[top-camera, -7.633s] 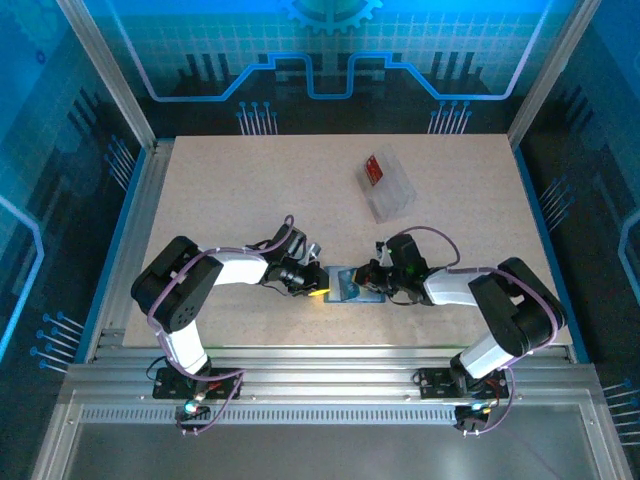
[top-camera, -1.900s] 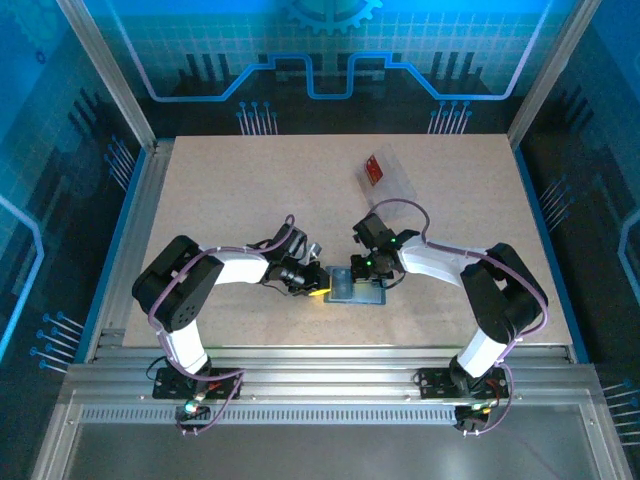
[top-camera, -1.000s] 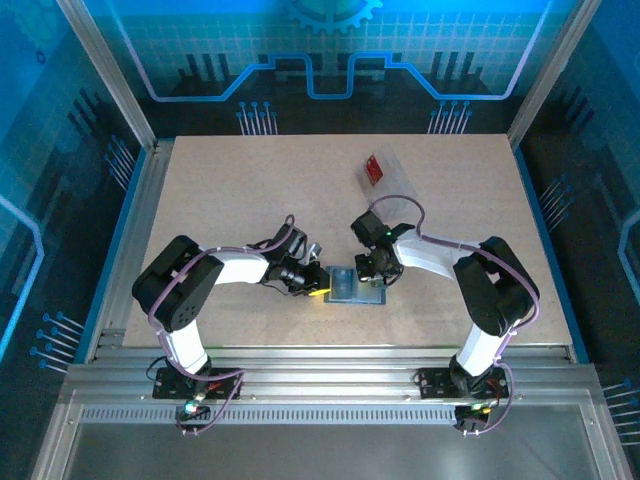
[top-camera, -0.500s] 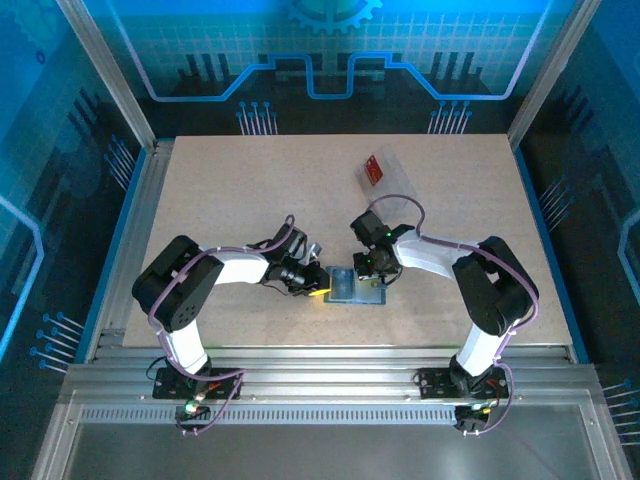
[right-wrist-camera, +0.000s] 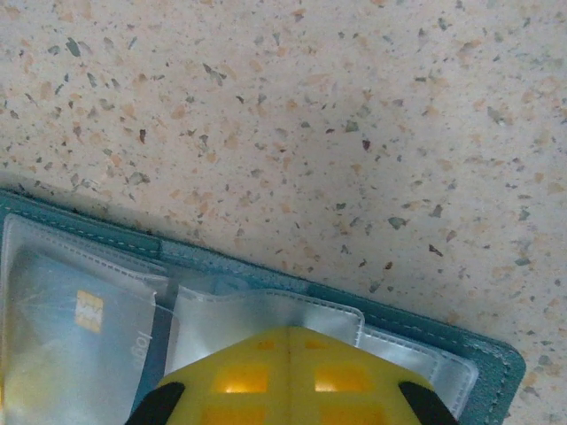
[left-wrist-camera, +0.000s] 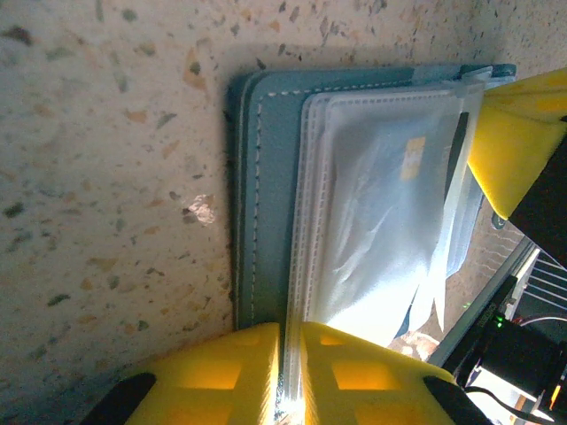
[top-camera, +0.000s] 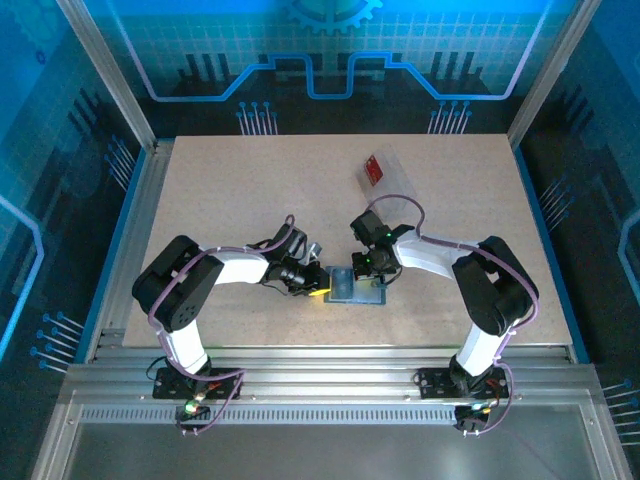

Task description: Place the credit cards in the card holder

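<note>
Card holder (top-camera: 355, 286) lies open and flat on the bench (top-camera: 240, 190), near the front edge, between the two arms. Left fingers (left-wrist-camera: 282, 379) are pinched shut on the edge of one of its clear plastic sleeves (thin sheet sandwiched between the yellow pads). Right fingers (right-wrist-camera: 288, 372) are closed together, tips down over a clear pocket on the holder's inner face; can't tell if they actually grip any plastic. Blue card (left-wrist-camera: 390, 221) sits inside a clear sleeve of the card holder, gold chip visible through the film. From the right wrist, the teal stitched border runs diagonally, with the blue card at lower left. Red card (top-camera: 377, 168) lies in a clear plastic tray (top-camera: 392, 182) toward the far right of the bench, well apart from the holder and both sets of fingers.
</note>
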